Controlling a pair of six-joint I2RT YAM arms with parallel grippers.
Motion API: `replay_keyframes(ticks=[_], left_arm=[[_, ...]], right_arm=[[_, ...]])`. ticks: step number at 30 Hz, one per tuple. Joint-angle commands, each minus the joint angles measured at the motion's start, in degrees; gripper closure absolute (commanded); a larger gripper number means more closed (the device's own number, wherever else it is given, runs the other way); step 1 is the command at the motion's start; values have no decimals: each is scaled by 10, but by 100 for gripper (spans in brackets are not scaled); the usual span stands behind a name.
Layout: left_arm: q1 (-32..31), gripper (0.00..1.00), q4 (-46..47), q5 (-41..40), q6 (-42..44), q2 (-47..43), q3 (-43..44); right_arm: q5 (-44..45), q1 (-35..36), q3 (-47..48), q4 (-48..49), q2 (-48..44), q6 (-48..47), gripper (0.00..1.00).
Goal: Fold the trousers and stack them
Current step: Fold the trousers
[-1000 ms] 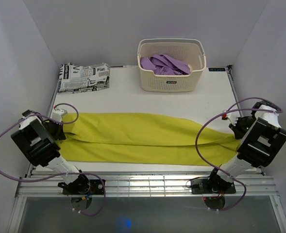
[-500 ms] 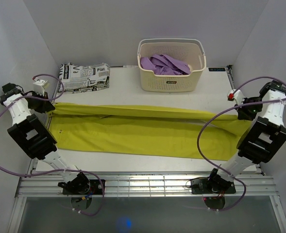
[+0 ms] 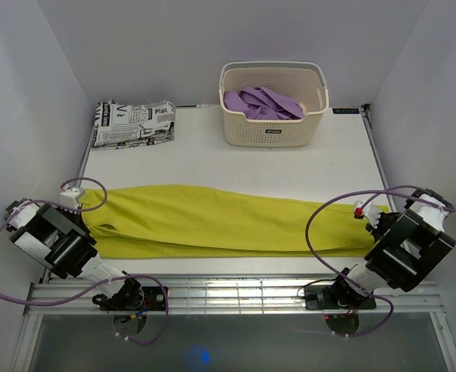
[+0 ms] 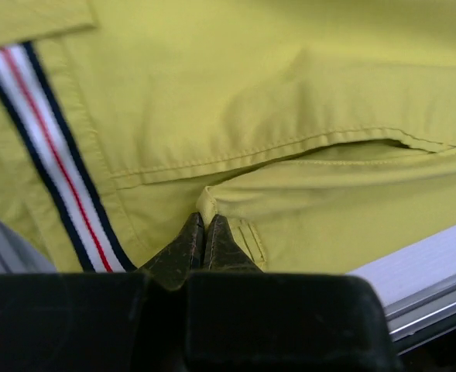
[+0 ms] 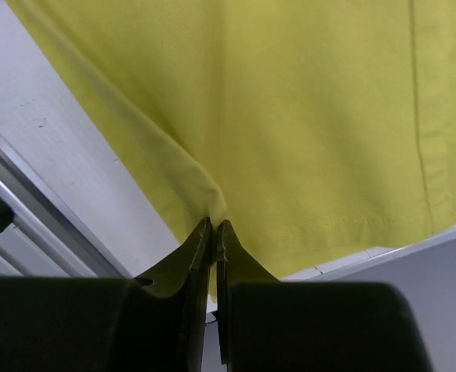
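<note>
Across the near white counter (image 3: 235, 159) the long yellow-green cotton trousers (image 3: 228, 221) lie halved lengthwise; left pincer (image 4: 204, 232) and right pincer (image 5: 214, 225), clamped on the cloth's ends, brought the raised edge down, so crosswise folding probably follows

The white table (image 3: 212, 159) carries yellow trousers (image 3: 228, 221) stretched flat across the lower frame, a folded newsprint-patterned garment (image 3: 133, 122) at upper left, and a cream slotted basket (image 3: 272, 133) at upper centre.

Trousers (image 3: 228, 221), near table (image 3: 212, 159) edge
Lay between left gripper (image 4: 204, 232) and right gripper (image 5: 214, 225), before basket (image 3: 272, 133); folded cloth (image 3: 133, 122) behind, far left.
</note>
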Motion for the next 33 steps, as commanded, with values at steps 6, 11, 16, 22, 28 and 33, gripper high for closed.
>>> replay_keyframes(ticks=[6,11,16,22,28,33], left_arm=[[-18,100,164,-115,44,15,-128],[-15,100,133,-76,35,-1,-81],[-46,100,116,-45,-25,9,-20],[-51,100,120,-62,-32,27,-5],[-52,100,137,-90,-17,26,-35],[-51,86,139,-105,1,27,-37]], right_arm=[[63,23,-58,141,3,6,92],[37,26,-8,122,23,46,92],[20,34,71,93,50,83,92],[-10,34,105,43,36,70,92],[74,33,-33,124,-20,14,76],[28,27,70,53,2,90,20]])
